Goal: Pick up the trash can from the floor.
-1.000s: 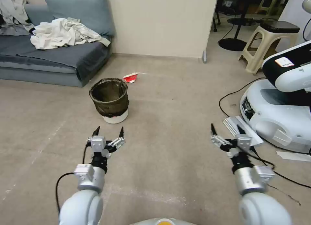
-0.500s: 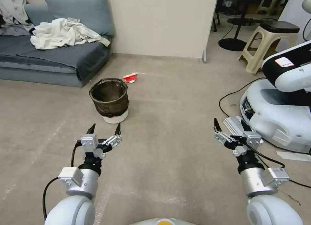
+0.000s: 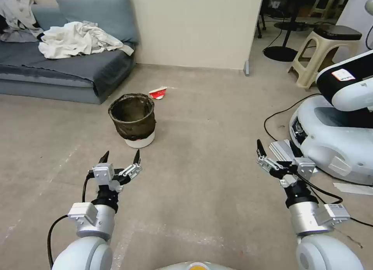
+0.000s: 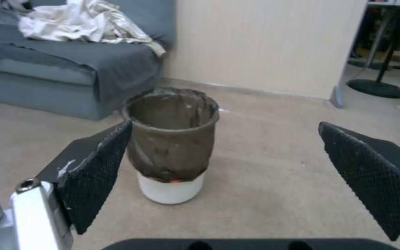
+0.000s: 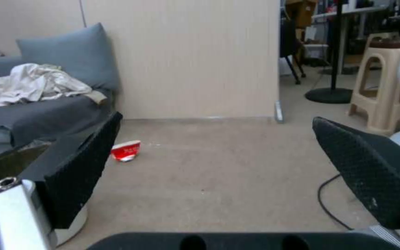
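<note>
The small round white plastic trash can (image 3: 133, 120) stands upright on the flat beige-grey carpet-like floor (image 3: 202, 118), its dark brownish translucent bag crinkled and folded over the rim, hanging loosely down the wall so only a smooth white band of base shows at the bottom. Just behind it lies a crushed red-and-white paper cup (image 3: 157, 93), apart from the can, and farther back on the left sits a soft grey-blue fabric sofa (image 3: 70, 69) with a rumpled cream cloth (image 3: 77, 39) heaped on the seat. The left gripper (image 3: 119, 157) hovers high over the floor just short of the can, not touching it, its two black pointed fingers spread wide; from the left wrist view the fingers' cross-hatched rubbery pads (image 4: 96, 170) frame the can (image 4: 171, 146) between them, forearm stretched forward. The right gripper (image 3: 274, 150) is held out at a similar height on the right side, well apart from the can, its fingers also splayed open, textured pads (image 5: 371, 180) showing in the right wrist view. Near it rests the glossy white rounded base of another machine (image 3: 334, 141), with a thin black cable (image 3: 278, 114) curling across the floor.
</note>
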### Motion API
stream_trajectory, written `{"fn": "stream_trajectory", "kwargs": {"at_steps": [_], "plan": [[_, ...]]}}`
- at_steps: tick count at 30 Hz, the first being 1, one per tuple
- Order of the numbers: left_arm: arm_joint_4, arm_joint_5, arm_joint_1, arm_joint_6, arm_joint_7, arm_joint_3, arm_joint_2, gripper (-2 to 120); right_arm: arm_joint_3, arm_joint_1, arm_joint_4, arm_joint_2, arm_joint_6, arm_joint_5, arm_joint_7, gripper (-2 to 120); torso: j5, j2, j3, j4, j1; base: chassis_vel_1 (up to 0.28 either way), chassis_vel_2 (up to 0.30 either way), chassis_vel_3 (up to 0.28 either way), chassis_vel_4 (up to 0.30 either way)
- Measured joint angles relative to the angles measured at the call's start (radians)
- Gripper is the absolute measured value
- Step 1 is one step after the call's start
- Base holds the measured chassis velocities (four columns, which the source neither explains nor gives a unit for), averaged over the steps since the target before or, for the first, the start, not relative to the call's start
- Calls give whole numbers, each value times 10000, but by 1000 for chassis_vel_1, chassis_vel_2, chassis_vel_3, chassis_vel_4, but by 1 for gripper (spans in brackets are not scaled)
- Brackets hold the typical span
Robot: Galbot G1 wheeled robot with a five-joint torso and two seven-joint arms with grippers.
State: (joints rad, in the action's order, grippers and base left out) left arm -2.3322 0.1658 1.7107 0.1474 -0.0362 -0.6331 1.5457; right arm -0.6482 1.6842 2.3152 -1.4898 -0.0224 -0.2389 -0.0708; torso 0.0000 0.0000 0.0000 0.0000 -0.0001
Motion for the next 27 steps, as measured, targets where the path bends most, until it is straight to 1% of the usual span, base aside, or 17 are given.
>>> {"fn": "stream_trajectory", "kwargs": {"at_steps": [7, 22, 27], "plan": [[-25, -10, 54, -78, 8, -4, 13, 100, 4, 29, 0, -28, 154, -34, -26, 100, 0, 0, 0, 0, 0, 59, 66, 67, 59], [-65, -15, 108, -303, 81, -44, 18, 100, 24, 47, 0, -42, 300, -104, -113, 100, 0, 0, 0, 3, 0, 89, 93, 102, 102], [-38, -87, 116, -505, 160, -41, 18, 100, 23, 48, -10, -43, 337, -108, -188, 100, 0, 0, 0, -1, 0, 31, 13, 19, 28]]}}
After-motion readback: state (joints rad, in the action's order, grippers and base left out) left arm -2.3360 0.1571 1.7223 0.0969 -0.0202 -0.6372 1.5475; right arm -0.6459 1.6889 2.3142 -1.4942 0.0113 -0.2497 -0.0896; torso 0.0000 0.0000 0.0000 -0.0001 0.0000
